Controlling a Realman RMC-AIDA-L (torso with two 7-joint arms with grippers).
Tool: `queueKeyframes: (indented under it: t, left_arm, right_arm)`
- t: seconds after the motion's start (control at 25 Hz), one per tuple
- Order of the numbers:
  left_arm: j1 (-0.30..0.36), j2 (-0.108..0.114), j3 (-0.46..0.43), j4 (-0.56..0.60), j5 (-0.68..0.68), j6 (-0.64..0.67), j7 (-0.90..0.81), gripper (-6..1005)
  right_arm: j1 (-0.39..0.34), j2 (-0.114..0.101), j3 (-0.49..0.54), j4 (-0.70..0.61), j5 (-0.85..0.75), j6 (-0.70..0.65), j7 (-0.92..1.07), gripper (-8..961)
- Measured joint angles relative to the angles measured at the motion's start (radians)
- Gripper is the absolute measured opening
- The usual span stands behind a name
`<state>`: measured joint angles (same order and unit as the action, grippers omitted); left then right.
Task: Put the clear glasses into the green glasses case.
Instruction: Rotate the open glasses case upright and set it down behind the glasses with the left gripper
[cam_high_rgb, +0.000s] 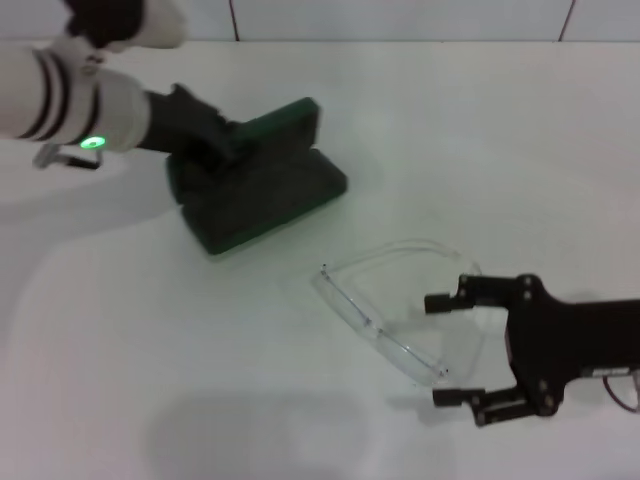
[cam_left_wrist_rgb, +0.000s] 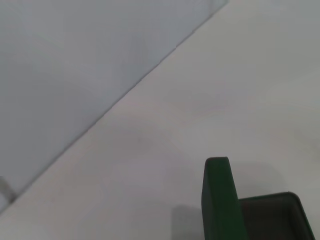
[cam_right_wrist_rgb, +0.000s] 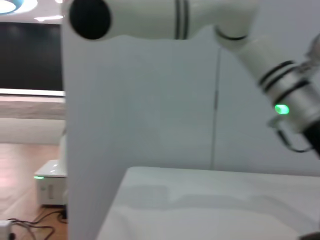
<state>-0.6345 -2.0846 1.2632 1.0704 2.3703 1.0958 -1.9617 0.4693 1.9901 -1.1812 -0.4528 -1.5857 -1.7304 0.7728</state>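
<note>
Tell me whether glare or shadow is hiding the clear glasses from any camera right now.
Head view: no glare; the clear glasses show faintly on the white table, before the open right gripper. Soft shadows fall beside the green glasses case. Neither wrist view shows the glasses.

This looks like a robotics lab or test room — a plain white tabletop (cam_high_rgb: 200, 380) boxed in by pale partition panels (cam_right_wrist_rgb: 150, 100). Past the panel's edge, the right wrist view shows a wood-toned floor (cam_right_wrist_rgb: 20, 165) with loose cables (cam_right_wrist_rgb: 35, 227), a white device with a green light (cam_right_wrist_rgb: 50, 185), a dark window (cam_right_wrist_rgb: 30, 55) and ceiling lamps (cam_right_wrist_rgb: 15, 5).
</note>
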Motion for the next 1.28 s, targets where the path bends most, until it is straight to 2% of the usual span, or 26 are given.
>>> queueKeyframes:
  t: [0.24, 0.28, 0.36, 0.48, 0.76, 1.28]
  left_arm:
    - [-0.097, -0.002, 0.209, -0.025, -0.007, -0.093, 0.013, 230]
    - [-0.097, -0.002, 0.209, -0.025, -0.007, -0.093, 0.013, 233]
    - [-0.15, -0.004, 0.304, -0.034, -0.069, -0.095, 0.017, 237]
    - [-0.183, -0.004, 0.365, -0.04, -0.121, -0.091, 0.029, 244]
    - [-0.206, -0.005, 0.408, -0.049, -0.188, -0.086, 0.097, 259]
    - [-0.278, -0.01, 0.45, -0.133, -0.187, -0.102, 0.119, 288]
  right_arm:
    - [-0.015, 0.019, -0.011, 0.008, -0.017, -0.003, -0.037, 792]
    - [-0.019, 0.021, -0.012, 0.009, -0.017, -0.001, -0.04, 792]
    - [-0.026, 0.023, -0.012, 0.012, -0.017, 0.004, -0.044, 792]
    - [-0.03, 0.025, -0.013, 0.028, -0.017, 0.006, -0.056, 792]
    - [-0.042, 0.03, -0.014, 0.039, -0.012, 0.008, -0.084, 792]
    - [-0.033, 0.029, -0.012, 0.04, -0.01, 0.017, -0.098, 792]
